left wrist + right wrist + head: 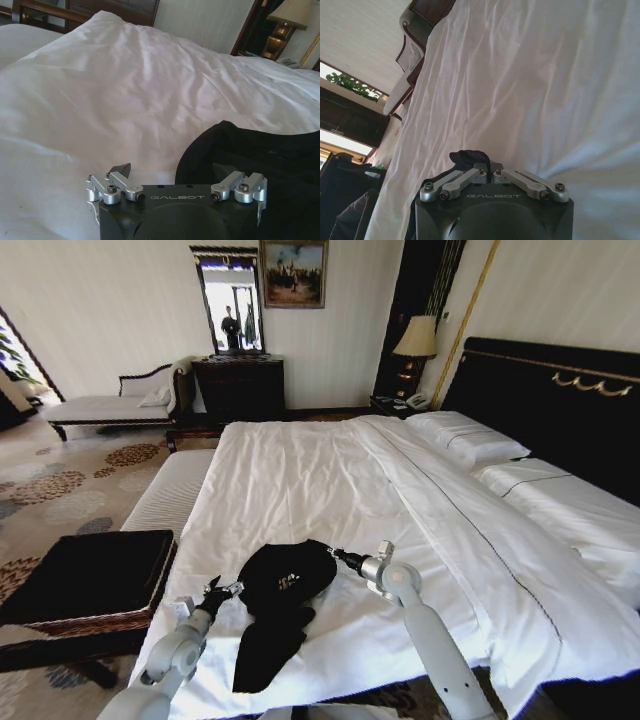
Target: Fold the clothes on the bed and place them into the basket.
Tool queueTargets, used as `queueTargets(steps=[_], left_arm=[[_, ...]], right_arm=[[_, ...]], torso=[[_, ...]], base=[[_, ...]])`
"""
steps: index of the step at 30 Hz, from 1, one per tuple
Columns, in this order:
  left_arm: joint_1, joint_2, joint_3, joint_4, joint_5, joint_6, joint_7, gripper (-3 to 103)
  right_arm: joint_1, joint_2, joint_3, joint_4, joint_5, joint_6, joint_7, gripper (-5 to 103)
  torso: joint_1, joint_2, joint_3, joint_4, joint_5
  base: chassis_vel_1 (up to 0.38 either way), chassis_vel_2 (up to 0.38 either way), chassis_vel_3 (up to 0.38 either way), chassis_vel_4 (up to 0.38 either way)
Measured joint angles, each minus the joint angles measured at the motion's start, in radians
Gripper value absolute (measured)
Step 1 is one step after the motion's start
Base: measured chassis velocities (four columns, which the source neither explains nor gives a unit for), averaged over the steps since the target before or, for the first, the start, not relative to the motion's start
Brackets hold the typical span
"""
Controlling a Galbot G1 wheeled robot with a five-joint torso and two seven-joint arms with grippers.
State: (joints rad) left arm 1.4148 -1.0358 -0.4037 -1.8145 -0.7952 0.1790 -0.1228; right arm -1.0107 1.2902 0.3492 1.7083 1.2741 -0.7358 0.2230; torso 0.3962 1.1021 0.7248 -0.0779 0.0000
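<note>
The black T-shirt (285,578) lies bunched near the foot edge of the white bed (300,470), with one part trailing toward the edge. My right gripper (340,557) is at the bundle's right side, shut on a pinch of black fabric (466,156); in the right wrist view the gripper (487,171) has its fingers pressed together. My left gripper (222,589) sits at the bundle's left edge, open. In the left wrist view the left gripper (172,172) has one fingertip over the duvet and the other over the shirt (260,160). The wicker basket (100,621) with black lining stands left of the bed.
A cream striped bench (170,490) runs beside the bed behind the basket. Pillows (470,440) and the black headboard (560,390) are at the far right. A dark dresser (238,385), a chaise (110,405) and a bedside lamp (416,340) line the far wall.
</note>
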Motion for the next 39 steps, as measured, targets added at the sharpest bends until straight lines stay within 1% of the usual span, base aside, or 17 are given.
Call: queueTargets(steps=[1, 3, 4, 5, 7, 8, 10, 12, 19, 21, 23, 25, 27, 30, 33, 36, 39], left_arm=[[-0.026, -0.001, 0.013, 0.020, -0.010, 0.003, -0.003, 89], [-0.040, -0.001, 0.018, 0.029, -0.013, 0.003, -0.004, 89], [-0.070, -0.001, 0.030, 0.052, -0.018, 0.004, -0.004, 82], [-0.082, -0.001, 0.034, 0.061, -0.020, 0.004, -0.005, 82], [-0.104, -0.003, 0.042, 0.075, -0.026, 0.006, -0.005, 72], [-0.104, -0.003, 0.042, 0.075, -0.026, 0.006, -0.005, 72], [-0.123, -0.004, 0.057, 0.083, -0.038, 0.011, -0.005, 60], [-0.127, -0.005, 0.061, 0.084, -0.040, 0.013, -0.005, 60], [-0.151, -0.009, 0.103, 0.110, -0.014, 0.024, -0.014, 28], [-0.152, -0.009, 0.106, 0.111, -0.012, 0.024, -0.014, 28], [-0.153, -0.007, 0.114, 0.112, -0.008, 0.027, -0.010, 19], [-0.150, -0.003, 0.118, 0.107, -0.002, 0.028, -0.005, 25], [-0.148, -0.003, 0.118, 0.105, 0.000, 0.028, -0.003, 25], [-0.132, 0.001, 0.114, 0.089, 0.003, 0.028, 0.001, 42], [-0.128, 0.005, 0.108, 0.087, 0.001, 0.028, 0.002, 53], [-0.132, 0.005, 0.107, 0.090, -0.005, 0.030, 0.002, 57], [-0.151, 0.002, 0.118, 0.103, -0.012, 0.034, 0.004, 74]], right_arm=[[0.001, -0.001, 0.001, -0.002, 0.001, 0.000, 0.002, 1], [0.001, -0.001, 0.001, -0.003, 0.001, 0.000, 0.003, 1], [0.001, -0.002, 0.001, -0.002, 0.001, 0.000, 0.004, 1], [0.001, -0.003, 0.001, -0.002, 0.002, 0.000, 0.006, 1], [0.001, -0.004, 0.000, 0.000, 0.003, 0.000, 0.009, 1], [0.001, -0.004, 0.000, 0.000, 0.003, 0.000, 0.009, 1], [0.005, -0.004, 0.000, 0.001, 0.009, 0.000, 0.016, 1], [0.006, -0.004, 0.000, 0.001, 0.011, 0.000, 0.017, 1], [0.012, -0.007, 0.001, 0.008, 0.026, 0.000, 0.030, 1], [0.012, -0.007, 0.002, 0.009, 0.026, 0.000, 0.031, 1], [0.010, -0.007, 0.004, 0.010, 0.027, 0.000, 0.031, 1], [0.008, -0.007, 0.005, 0.011, 0.026, 0.000, 0.031, 1], [0.007, -0.007, 0.006, 0.011, 0.026, 0.000, 0.031, 1], [0.006, -0.006, 0.008, 0.012, 0.024, 0.000, 0.031, 1], [0.007, -0.006, 0.009, 0.012, 0.024, 0.000, 0.031, 1], [0.009, -0.006, 0.010, 0.013, 0.024, 0.000, 0.031, 1], [0.012, -0.005, 0.011, 0.014, 0.025, 0.000, 0.032, 1]], torso=[[0.000, 0.000, 0.000, 0.0001, -0.0001], [0.000, 0.000, 0.000, 0.0002, 0.0001], [0.000, 0.000, 0.000, 0.0000, 0.0000], [0.000, 0.000, 0.000, 0.0000, 0.0000], [0.000, 0.000, 0.000, 0.0001, 0.0000], [0.000, 0.000, 0.000, 0.0001, 0.0000], [0.000, 0.000, 0.000, 0.0001, 0.0000], [0.000, 0.000, 0.000, 0.0000, 0.0001], [0.000, 0.000, 0.000, 0.0001, 0.0000], [0.000, 0.000, 0.000, 0.0001, 0.0000], [0.000, 0.000, 0.000, 0.0001, 0.0000], [0.000, 0.000, 0.000, 0.0000, 0.0000], [0.000, 0.000, 0.000, 0.0000, 0.0000], [0.000, 0.000, 0.000, 0.0001, 0.0000], [0.000, 0.000, 0.000, 0.0001, 0.0000], [0.000, 0.000, 0.000, 0.0001, 0.0000], [0.000, 0.000, 0.000, 0.0001, 0.0000]], base=[[0.000, 0.000, 0.000, 0.000], [0.000, 0.000, 0.000, 0.000], [0.000, 0.000, 0.000, 0.000], [0.000, 0.000, 0.000, 0.000], [0.000, 0.000, 0.000, 0.000], [0.000, 0.000, 0.000, 0.000], [0.000, 0.000, 0.000, 0.000], [0.000, 0.000, 0.000, 0.000], [0.000, 0.000, 0.000, 0.000], [0.000, 0.000, 0.000, 0.000], [0.000, 0.000, 0.000, 0.000], [0.000, 0.000, 0.000, 0.000], [0.000, 0.000, 0.000, 0.000], [0.000, 0.000, 0.000, 0.000], [0.000, 0.000, 0.000, 0.000], [0.000, 0.000, 0.000, 0.000], [0.000, 0.000, 0.000, 0.000]])
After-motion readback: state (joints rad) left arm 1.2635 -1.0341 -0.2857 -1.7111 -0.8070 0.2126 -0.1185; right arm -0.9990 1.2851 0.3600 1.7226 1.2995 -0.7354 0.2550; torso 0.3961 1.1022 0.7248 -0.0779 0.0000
